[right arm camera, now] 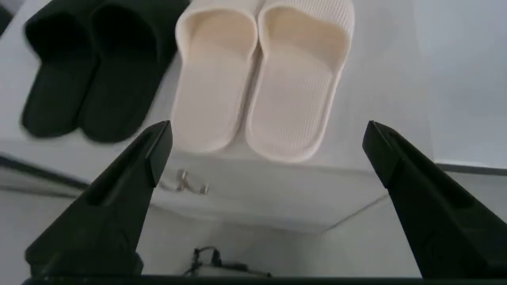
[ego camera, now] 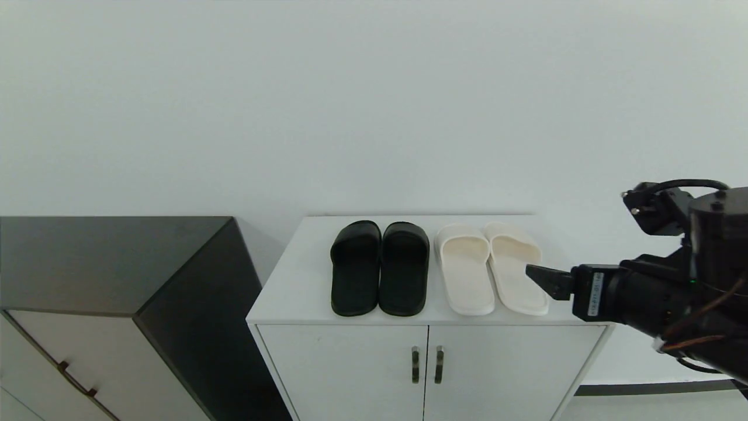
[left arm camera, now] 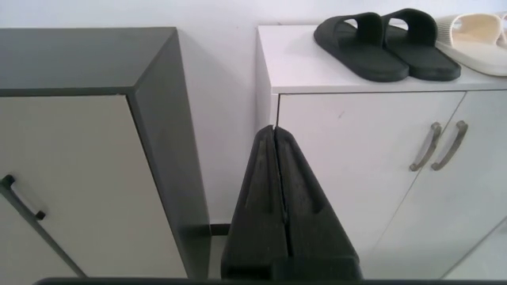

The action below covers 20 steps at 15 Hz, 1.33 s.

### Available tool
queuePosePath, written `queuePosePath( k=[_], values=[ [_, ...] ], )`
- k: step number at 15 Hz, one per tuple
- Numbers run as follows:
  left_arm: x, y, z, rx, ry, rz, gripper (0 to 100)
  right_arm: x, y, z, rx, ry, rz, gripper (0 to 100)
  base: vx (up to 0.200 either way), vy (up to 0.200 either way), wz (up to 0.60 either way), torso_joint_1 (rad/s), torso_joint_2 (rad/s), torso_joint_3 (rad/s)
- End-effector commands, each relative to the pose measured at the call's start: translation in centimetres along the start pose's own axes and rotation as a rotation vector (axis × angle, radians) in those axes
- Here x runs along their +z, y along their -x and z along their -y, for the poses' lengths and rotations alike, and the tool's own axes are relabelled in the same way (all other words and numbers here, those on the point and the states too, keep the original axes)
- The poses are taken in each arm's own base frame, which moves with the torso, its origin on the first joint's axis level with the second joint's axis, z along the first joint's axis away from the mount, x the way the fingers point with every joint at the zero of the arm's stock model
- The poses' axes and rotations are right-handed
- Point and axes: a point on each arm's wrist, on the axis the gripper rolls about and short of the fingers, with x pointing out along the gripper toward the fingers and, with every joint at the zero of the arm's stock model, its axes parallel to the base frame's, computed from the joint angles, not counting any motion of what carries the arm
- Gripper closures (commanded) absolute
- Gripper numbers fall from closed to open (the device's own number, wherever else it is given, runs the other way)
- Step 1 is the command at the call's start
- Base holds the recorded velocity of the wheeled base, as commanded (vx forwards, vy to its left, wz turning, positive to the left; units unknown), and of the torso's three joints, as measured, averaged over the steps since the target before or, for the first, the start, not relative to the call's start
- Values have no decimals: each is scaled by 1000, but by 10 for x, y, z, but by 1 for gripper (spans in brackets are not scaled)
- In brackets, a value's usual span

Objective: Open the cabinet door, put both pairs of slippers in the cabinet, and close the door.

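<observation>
A dark grey dresser (ego camera: 117, 257) stands on the left against the plain white wall (ego camera: 374, 99). Its pale drawer fronts (ego camera: 41, 351) carry slim dark handles (ego camera: 76, 380). On the right, a dark skirting strip (ego camera: 643, 388) runs along the foot of the wall.

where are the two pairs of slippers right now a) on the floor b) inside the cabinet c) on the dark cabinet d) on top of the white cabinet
D: the black slippers and the white slippers lie side by side on top of the white cabinet, and its doors are shut.
</observation>
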Motion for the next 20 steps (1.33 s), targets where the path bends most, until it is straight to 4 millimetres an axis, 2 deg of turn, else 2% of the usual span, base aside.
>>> queuePosePath(
  k=[1,4,9,10,12,18,20],
  values=[
    [0,0,0,1,0,0,100,-11,-46,-27,-68,28,-2,0,0,0,0,0,0,0],
    [0,0,0,1,0,-1,100,-21,-85,-45,-138,47,45,0,0,0,0,0,0,0],
    [0,0,0,2,0,-1,100,-37,-118,-48,-153,80,51,0,0,0,0,0,0,0],
    [0,0,0,1,0,-1,100,-43,-133,-43,-160,85,46,0,0,0,0,0,0,0],
    [0,0,0,1,0,0,100,-46,-150,-36,-125,83,64,0,0,0,0,0,0,0],
    [0,0,0,1,0,-1,100,-48,-183,-19,-128,76,70,0,0,0,0,0,0,0],
    [0,0,0,1,0,-1,100,-40,-190,-19,-130,74,95,0,0,0,0,0,0,0]
  ],
)
